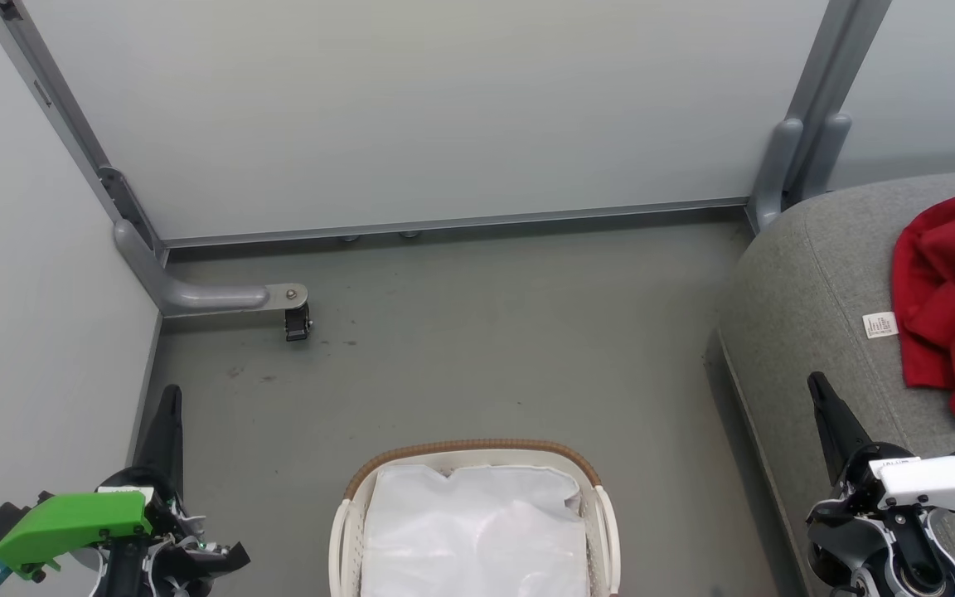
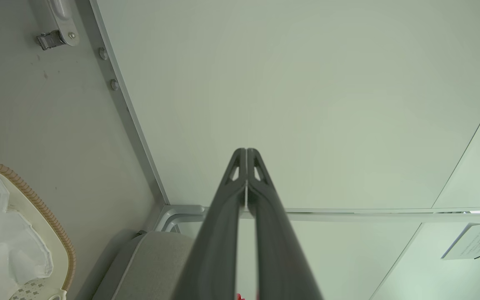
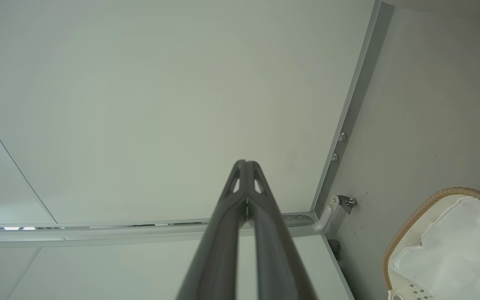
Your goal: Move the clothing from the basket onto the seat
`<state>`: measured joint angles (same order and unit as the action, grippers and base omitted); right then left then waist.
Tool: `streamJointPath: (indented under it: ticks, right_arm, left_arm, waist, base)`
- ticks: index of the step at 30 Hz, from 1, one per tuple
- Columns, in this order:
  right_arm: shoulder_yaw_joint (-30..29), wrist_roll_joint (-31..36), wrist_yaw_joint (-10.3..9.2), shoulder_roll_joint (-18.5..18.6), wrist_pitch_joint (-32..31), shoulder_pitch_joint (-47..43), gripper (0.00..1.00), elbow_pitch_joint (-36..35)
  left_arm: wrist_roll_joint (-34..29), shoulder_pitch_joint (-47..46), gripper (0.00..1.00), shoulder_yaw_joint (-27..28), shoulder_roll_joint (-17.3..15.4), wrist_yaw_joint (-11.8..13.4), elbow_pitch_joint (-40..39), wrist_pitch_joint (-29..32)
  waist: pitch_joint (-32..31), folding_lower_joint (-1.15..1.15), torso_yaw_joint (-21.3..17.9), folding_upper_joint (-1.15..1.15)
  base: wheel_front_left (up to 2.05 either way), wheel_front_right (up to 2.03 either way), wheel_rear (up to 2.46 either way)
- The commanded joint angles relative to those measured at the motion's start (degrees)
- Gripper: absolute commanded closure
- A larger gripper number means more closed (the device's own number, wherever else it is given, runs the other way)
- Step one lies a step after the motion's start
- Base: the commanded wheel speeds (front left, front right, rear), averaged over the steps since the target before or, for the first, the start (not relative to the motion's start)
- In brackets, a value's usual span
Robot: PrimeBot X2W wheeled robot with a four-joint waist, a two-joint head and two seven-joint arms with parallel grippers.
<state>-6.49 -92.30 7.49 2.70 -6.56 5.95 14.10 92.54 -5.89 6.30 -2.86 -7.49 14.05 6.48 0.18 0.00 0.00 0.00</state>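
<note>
The red clothing lies bunched on the grey seat at the right edge of the head view. The white basket with its brown woven rim stands on the floor at bottom centre, with a white liner sheet inside. The basket rim shows again at lower left in the left wrist view, and the basket at lower right in the right wrist view. My left gripper is shut at lower left, left of the basket. My right gripper is shut over the seat's front edge. Both hold nothing.
Pale partition panels close off the back and left. A grey panel foot with a small caster sticks out onto the floor at the back left. Bare grey floor lies between the basket and the panels.
</note>
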Motion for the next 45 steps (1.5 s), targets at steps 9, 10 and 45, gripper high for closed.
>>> streamJointPath:
  ticks: [9, 10, 45]
  right_arm:
    - [-0.1, -0.2, 0.0, 0.3, -0.2, 0.5, 1.0, -0.2]
    - [-0.1, -0.2, 0.0, 0.3, -0.2, 0.5, 1.0, -0.2]
    - [-0.1, -0.2, 0.0, 0.3, -0.2, 0.5, 1.0, -0.2]
  left_arm:
    - [-0.1, -0.7, 1.0, 0.2, -0.3, 0.0, -0.1, 0.1]
    - [-0.1, -0.7, 1.0, 0.2, -0.3, 0.0, -0.1, 0.1]
    - [-0.2, -0.7, 1.0, 0.3, -0.2, 0.0, -0.1, 0.2]
  waist:
    - [0.0, 0.0, 0.0, 0.0]
    - [0.0, 0.0, 0.0, 0.0]
    - [0.0, 0.0, 0.0, 0.0]
  base:
    - [0.0, 0.0, 0.0]
    - [0.0, 0.0, 0.0]
    - [0.0, 0.0, 0.0]
